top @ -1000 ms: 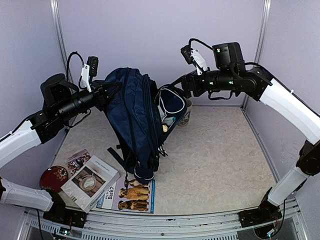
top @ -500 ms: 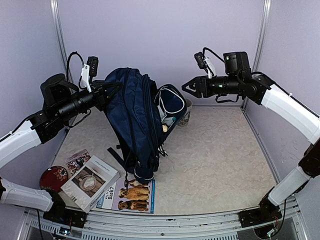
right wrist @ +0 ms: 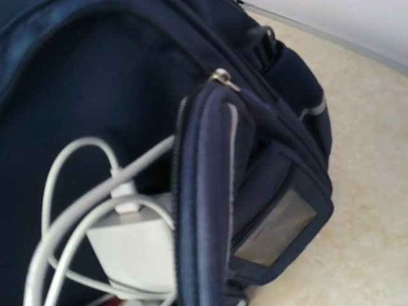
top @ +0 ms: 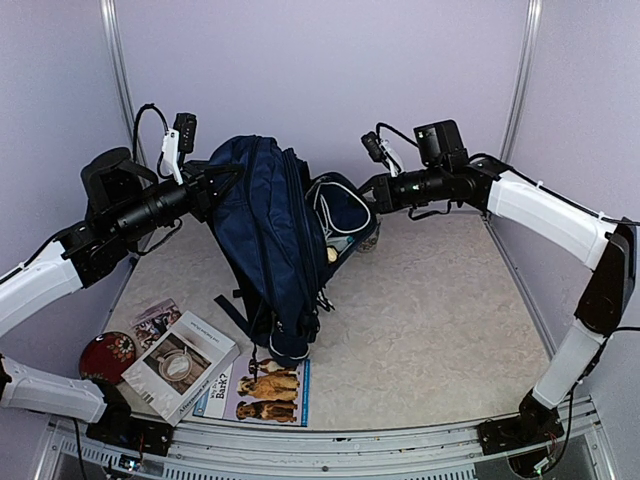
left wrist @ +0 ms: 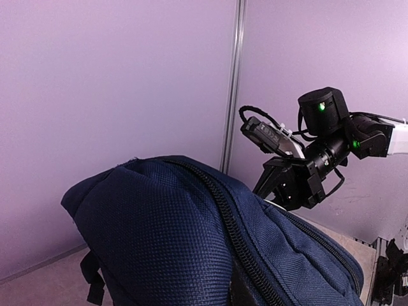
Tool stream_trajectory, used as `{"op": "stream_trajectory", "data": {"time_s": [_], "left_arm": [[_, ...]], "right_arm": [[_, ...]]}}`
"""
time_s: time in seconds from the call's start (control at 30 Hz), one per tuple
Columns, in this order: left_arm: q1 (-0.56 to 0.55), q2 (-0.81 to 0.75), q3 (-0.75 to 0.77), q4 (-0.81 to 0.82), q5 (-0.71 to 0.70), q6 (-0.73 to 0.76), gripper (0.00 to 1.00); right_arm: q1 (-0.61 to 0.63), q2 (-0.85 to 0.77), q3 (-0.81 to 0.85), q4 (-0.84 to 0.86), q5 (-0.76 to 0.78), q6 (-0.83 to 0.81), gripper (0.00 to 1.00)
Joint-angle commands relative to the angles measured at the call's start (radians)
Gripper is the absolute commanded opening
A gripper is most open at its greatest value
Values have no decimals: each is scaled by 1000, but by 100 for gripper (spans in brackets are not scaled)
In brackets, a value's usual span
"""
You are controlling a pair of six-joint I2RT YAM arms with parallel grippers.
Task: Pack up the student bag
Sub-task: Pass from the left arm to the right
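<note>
The student bag [top: 270,250], navy blue, stands upright at the middle left of the table. My left gripper [top: 218,183] is shut on the fabric at its top. In the left wrist view the bag's cloth and zipper [left wrist: 191,242] hide my left fingers. The front pocket flap [top: 340,195] hangs open. My right gripper [top: 366,193] is shut on the flap's rim [right wrist: 204,191], and my right fingers are out of the right wrist view. A white charger [right wrist: 131,245] with a coiled cable lies inside the pocket. The flap carries a grey patch [right wrist: 274,229].
At the front left lie a booklet [top: 180,365], a book with dogs on its cover [top: 265,385], a small magazine [top: 153,318] and a red round disc [top: 108,352]. A clear jar [top: 370,235] stands behind the pocket. Purple walls close in the back and both sides.
My right arm drew back to the right with open jaws, then returned lower to the pocket flap's rim and shut. The left arm and the bag have not moved.
</note>
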Motion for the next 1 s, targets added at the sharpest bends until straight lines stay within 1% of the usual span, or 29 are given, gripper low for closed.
{"op": "stream_trajectory", "data": {"time_s": [0.0, 0.13, 0.23, 0.33, 0.47, 0.57, 0.63, 0.7, 0.8, 0.87, 0.97], "left_arm": [[8, -31, -3, 62, -1, 10, 0], [9, -39, -9, 85, 7, 0, 0], [-2, -50, -26, 120, 27, -8, 0], [-39, -58, -46, 142, 46, 4, 0], [-128, -80, -109, 171, 110, 55, 0], [-185, -96, -176, 208, 163, 65, 1], [-199, -100, -213, 218, 195, 41, 9], [-201, -104, -240, 208, 202, 18, 25], [-201, -128, -254, 124, 191, 31, 56], [-201, -163, -243, 39, 178, 77, 68], [-201, -239, -232, -63, 162, 144, 87]], "right_arm": [[5, -3, 96, -45, 53, -25, 0], [5, 23, 292, -118, 172, -88, 0], [6, 54, 432, -152, 199, -128, 0], [9, 71, 512, -154, 175, -148, 0], [15, 102, 545, -132, 91, -171, 0], [18, 138, 588, -132, 47, -228, 0], [19, 167, 619, -145, 36, -270, 0], [19, 194, 648, -175, 26, -315, 0], [19, 210, 645, -220, 43, -403, 0], [16, 214, 635, -249, 56, -482, 0], [10, 218, 640, -286, 51, -542, 0]]}}
